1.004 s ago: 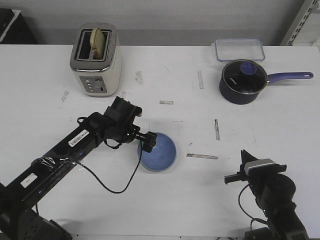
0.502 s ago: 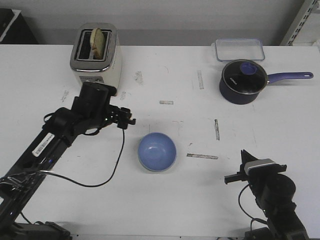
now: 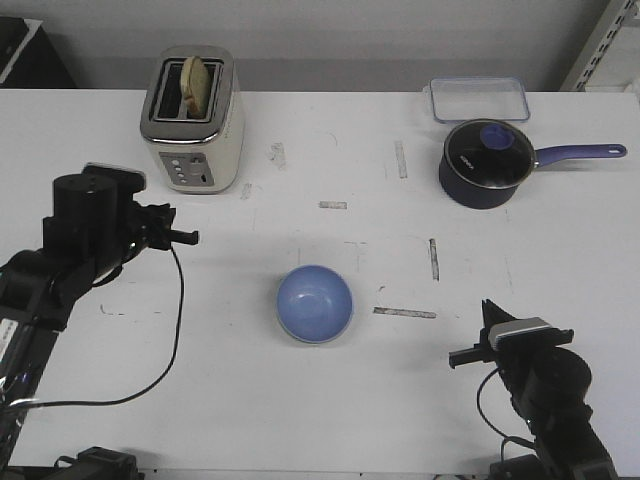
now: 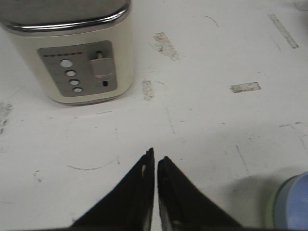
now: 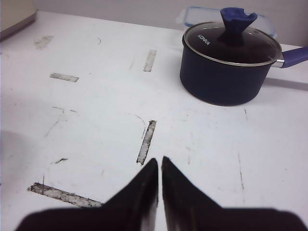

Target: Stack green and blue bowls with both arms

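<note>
Blue bowl (image 3: pixel 314 303) between both pincers

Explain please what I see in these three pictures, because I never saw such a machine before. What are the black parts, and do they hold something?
This is a robot with two black arms at a white table. The front view looks forward over the table: left gripper, right gripper. The other two pictures come from cameras on the wrists; the black points are the fingers, shut and holding nothing. On the table: a blue bowl sitting inside a green one whose rim just shows, a toaster, a saucepan and a clear container.
</note>
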Tool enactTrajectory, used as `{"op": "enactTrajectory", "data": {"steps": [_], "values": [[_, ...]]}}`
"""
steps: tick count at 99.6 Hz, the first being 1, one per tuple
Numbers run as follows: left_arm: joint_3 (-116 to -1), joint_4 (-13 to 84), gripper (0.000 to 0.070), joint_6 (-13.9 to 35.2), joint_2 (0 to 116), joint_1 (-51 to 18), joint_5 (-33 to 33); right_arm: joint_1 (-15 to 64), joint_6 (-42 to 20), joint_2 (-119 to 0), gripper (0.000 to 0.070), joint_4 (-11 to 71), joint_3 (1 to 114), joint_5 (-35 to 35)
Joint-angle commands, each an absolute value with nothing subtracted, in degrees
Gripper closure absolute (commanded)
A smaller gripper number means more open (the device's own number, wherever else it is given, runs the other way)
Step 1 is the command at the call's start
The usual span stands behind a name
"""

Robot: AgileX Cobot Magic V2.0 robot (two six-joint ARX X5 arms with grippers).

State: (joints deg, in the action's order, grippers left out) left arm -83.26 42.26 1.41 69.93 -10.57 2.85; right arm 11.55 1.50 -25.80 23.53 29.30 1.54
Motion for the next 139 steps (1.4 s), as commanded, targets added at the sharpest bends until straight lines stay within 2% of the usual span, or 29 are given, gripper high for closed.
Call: {"op": "enactTrajectory", "data": {"steps": [1, 41, 65, 87, 139], "values": [[-80.53, 40.07, 0.0698, 0.93, 67.68, -9.04, 2.52, 11.6, 1.8, -25.98, 0.0699, 23.2, 29.43, 1.54], [-48.16, 22.28, 0.0698, -0.01, 40.95, -0.95, -2.48, 11.62, 1.8, -25.98, 0.0699, 23.18, 29.43, 1.54], [-37.26, 17.76, 0.0698, -1.08, 29.06, 0.91, -3.11, 11.62, 1.78, -25.96, 0.0699, 23.14, 29.43, 1.54], [-32.34, 16.62, 0.0698, -0.99, 24.05, 0.91, -3.11, 11.62, 1.78, -25.93, 0.0699, 22.68, 29.43, 1.54], [-32.27, 16.6, 0.0697, -0.6, 23.86, 0.89, -3.09, 11.62, 1.78, -25.91, 0.0699, 22.63, 29.43, 1.54]]}}
